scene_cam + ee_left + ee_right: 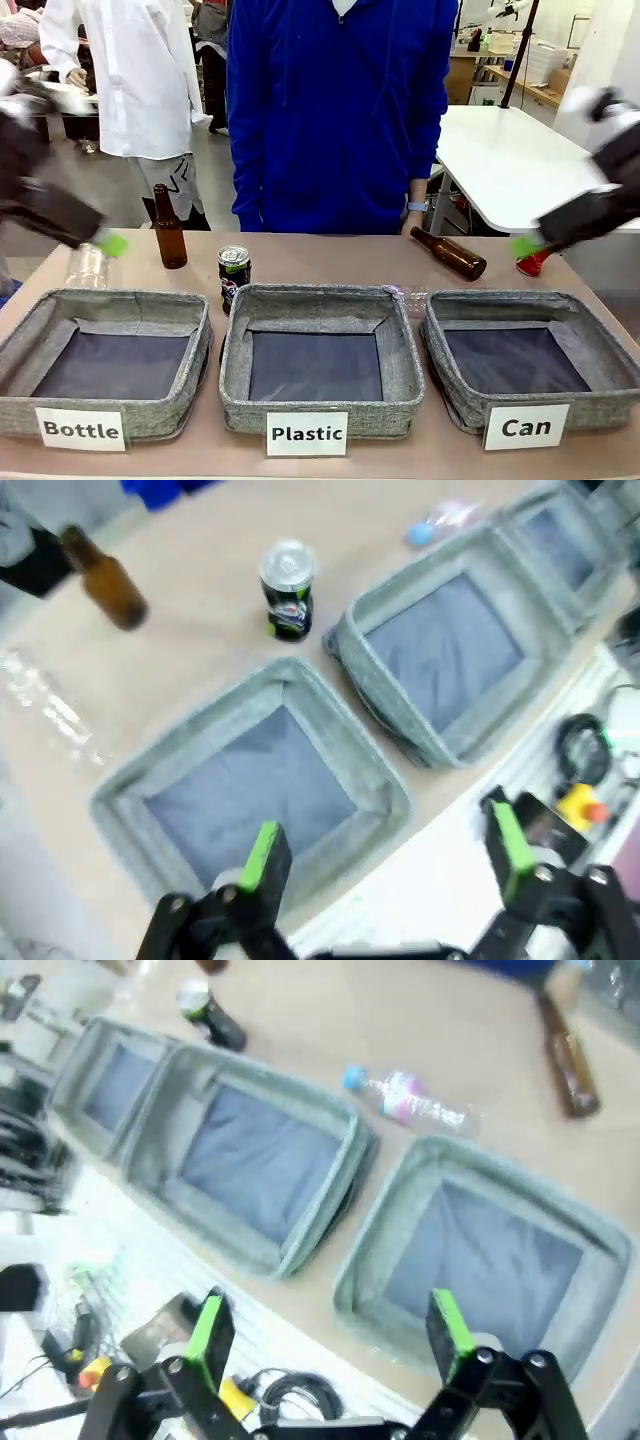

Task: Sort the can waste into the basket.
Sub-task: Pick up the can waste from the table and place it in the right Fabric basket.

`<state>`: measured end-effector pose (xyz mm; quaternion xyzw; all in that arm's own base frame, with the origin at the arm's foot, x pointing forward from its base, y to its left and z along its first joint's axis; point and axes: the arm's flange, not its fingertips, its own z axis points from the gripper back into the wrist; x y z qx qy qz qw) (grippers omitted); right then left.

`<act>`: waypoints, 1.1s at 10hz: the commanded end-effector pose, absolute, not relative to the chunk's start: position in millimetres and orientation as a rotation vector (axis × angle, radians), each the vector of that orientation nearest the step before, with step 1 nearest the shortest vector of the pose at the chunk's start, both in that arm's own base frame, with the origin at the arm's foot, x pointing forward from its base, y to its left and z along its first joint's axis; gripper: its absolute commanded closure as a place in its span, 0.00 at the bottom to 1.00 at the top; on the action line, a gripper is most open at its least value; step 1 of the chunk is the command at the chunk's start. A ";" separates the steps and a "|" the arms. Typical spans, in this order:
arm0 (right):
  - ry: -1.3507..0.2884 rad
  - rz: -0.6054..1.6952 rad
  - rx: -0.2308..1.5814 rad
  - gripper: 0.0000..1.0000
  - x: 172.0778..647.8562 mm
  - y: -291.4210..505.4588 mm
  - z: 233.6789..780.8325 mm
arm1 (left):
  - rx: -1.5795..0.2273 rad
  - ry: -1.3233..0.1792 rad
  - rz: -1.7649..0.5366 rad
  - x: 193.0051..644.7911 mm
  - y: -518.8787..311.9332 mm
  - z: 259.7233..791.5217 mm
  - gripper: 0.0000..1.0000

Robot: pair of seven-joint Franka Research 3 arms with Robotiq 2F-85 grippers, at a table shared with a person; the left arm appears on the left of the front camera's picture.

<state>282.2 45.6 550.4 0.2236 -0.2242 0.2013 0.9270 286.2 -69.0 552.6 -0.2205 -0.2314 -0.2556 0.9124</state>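
My pincer (328,1332) is wide open and holds nothing. Right ahead of it sits the closest basket (520,1185). A second basket (270,1085) is beside that one, and a third basket (125,1035) is farther off. Past them on the desk (330,1020) are a clear bottle (410,1100), a brown bottle (565,1055) and a dark can (210,1015).

Beyond the Plastic basket (320,296) far rim: upright brown bottle (168,232) left, lying brown bottle (450,254) right, clear bottle (410,296) at its right corner. Bottle basket (30,330) adjoins left.
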 end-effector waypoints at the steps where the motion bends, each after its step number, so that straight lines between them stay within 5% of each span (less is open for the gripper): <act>1: -0.469 0.266 0.623 0.00 255.9 -51.6 533.8 | -0.605 -0.487 -0.361 279.4 37.5 537.7 0.00; 4: -0.608 -0.001 0.875 0.00 207.9 -173.6 497.3 | -0.837 -0.643 0.042 252.3 183.4 504.8 0.00; 8: -0.602 -0.417 0.993 0.00 211.7 -274.3 422.4 | -0.971 -0.695 0.346 254.0 210.0 445.0 0.00; 9: -0.580 -0.297 0.918 0.00 178.4 -256.2 445.0 | -0.937 -0.692 0.304 271.8 205.5 453.0 0.00; 11: -0.580 -0.297 0.918 0.00 178.4 -256.2 445.0 | -0.968 -0.670 0.351 232.8 250.4 449.7 0.00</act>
